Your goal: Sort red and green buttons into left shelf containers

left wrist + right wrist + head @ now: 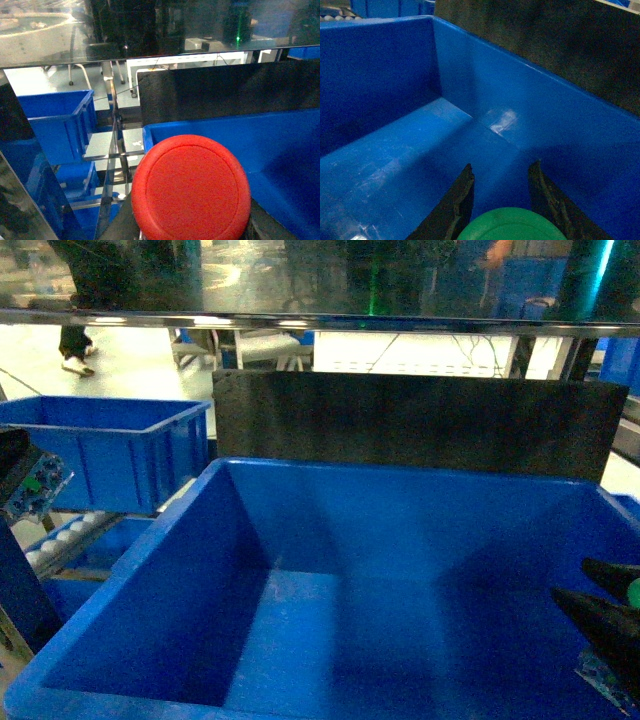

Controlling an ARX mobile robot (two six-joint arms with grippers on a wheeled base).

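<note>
My right gripper (500, 197) clamps the round green-capped button (512, 225) over the deep blue plastic bin (395, 165); I'd lower before releasing, left claw's grip on the red button.

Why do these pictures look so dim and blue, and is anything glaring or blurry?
Head view: the bin is dim inside, the floor behind overexposed. Left wrist view: the red button fills the foreground, slightly soft. Right wrist view: a small glare patch on the bin floor; the green button is cropped.
</note>
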